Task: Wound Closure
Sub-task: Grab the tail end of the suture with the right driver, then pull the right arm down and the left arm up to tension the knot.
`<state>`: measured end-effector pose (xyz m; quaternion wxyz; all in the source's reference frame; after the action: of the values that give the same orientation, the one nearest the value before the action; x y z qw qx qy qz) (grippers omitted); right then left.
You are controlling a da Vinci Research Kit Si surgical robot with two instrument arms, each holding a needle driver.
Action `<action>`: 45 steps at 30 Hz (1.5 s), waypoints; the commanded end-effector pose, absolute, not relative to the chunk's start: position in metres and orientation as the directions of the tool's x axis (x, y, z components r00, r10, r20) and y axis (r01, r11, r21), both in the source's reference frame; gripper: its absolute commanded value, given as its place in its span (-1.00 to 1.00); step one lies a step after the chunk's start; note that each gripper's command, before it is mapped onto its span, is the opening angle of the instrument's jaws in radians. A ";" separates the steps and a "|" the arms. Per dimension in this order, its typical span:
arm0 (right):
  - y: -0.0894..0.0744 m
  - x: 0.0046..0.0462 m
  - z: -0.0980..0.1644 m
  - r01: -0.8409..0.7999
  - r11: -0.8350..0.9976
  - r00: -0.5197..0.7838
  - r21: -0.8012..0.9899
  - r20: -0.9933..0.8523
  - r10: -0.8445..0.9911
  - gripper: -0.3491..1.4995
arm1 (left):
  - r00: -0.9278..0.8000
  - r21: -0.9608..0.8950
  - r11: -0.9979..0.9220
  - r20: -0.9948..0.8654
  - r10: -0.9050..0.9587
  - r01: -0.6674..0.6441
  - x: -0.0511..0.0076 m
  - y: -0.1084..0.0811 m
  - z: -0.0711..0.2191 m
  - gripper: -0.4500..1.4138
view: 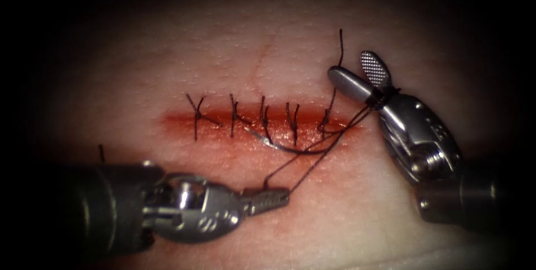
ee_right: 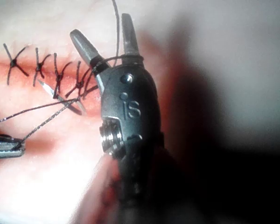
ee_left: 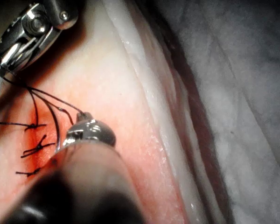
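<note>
Closing nears completion: four knotted stitches [view: 245, 115] cross the cut [view: 262, 120], the fifth untied. Left tool [view: 273, 196] grips thread [view: 312, 161]; right tool [view: 360, 77] gapes, thread-wrapped; needle [view: 285, 146] lies free on tissue [view: 335, 203].

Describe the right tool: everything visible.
The right tool is shiny metal, entering from the right above the cut's right end. Its two jaws stand open in a V, one face ridged, and grip nothing. Dark thread is looped around their base; one end rises past the jaws, other strands run down to the left tool, which is shut on the thread. It hangs over the tissue.
</note>
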<state>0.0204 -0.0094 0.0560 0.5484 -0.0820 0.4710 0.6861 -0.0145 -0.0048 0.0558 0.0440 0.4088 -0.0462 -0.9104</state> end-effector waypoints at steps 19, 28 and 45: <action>-0.006 0.0225 0.060 -0.836 0.072 -0.318 0.543 -0.588 0.744 -0.11 | -0.658 0.120 -0.992 -0.743 -0.119 0.044 -0.0150 -0.005 0.056 -1.00; -0.006 0.0226 0.060 -0.847 0.108 -0.274 0.521 -0.601 0.751 -1.00 | -0.655 0.113 -0.993 -0.747 -0.115 0.046 -0.0147 -0.004 0.056 -1.00; -0.011 0.0227 0.056 -0.834 0.307 -0.175 0.459 -0.748 0.640 -1.00 | -0.738 0.133 -0.966 -0.670 0.076 -0.221 -0.0094 0.017 0.052 -1.00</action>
<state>0.0221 -0.0112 0.0553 0.6363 -0.1002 0.5062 0.5735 -0.0093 0.0180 0.0524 -0.0839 0.3432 -0.1035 -0.9298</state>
